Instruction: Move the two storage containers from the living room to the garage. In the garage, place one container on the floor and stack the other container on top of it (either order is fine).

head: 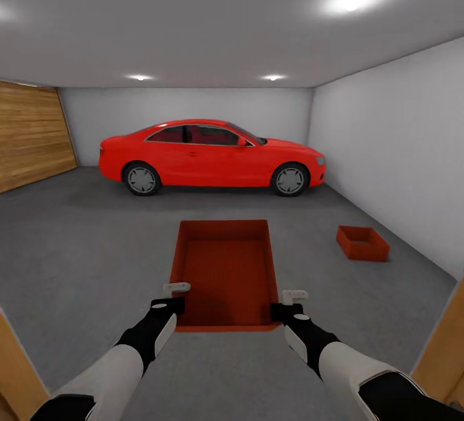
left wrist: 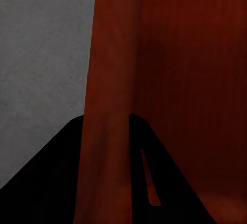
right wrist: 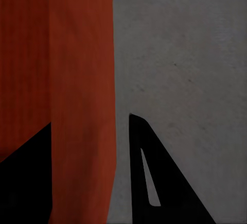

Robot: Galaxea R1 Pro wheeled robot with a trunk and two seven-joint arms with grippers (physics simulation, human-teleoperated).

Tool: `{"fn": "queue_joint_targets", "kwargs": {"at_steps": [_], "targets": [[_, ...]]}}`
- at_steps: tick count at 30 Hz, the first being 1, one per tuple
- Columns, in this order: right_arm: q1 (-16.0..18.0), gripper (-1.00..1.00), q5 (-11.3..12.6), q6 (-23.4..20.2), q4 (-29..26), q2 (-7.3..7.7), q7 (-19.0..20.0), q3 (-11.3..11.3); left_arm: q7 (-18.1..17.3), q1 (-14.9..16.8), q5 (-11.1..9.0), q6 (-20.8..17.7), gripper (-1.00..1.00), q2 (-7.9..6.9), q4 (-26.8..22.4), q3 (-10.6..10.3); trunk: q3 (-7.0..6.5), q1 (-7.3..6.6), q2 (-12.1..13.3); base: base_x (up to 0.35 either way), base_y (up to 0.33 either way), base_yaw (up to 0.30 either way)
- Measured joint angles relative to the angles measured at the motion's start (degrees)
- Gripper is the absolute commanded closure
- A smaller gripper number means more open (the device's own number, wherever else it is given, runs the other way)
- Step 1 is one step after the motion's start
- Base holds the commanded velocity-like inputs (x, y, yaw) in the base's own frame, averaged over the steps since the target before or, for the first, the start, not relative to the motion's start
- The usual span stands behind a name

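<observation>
Container (head: 225,273) clamped by both grippers (head: 175,300) (head: 283,305), wrist views show wall pinched, second bin (head: 362,242) ahead

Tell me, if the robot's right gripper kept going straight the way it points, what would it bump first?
Probably the floor: the right gripper, clamped on the held container, points down at the bare floor. Depth is unclear.

bare grey floor (head: 84,247) lies open between the held container (head: 225,273) and the second container (head: 362,243) near the right wall (head: 399,150).
</observation>
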State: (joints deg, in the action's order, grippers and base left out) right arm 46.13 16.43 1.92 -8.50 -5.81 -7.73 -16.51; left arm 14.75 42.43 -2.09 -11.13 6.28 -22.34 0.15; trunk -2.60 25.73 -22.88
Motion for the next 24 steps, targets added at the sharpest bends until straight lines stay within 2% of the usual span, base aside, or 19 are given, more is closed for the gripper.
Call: {"fn": "queue_joint_targets", "kwargs": {"at_steps": [24], "targets": [[-0.01,1.0,0.07,0.03,0.04,-0.02,-0.04,-0.06,-0.08,0.01,0.13,0.01,1.0,-0.01,0.05,0.08,0.0,0.0,0.0,0.322,0.0,0.0]]}}
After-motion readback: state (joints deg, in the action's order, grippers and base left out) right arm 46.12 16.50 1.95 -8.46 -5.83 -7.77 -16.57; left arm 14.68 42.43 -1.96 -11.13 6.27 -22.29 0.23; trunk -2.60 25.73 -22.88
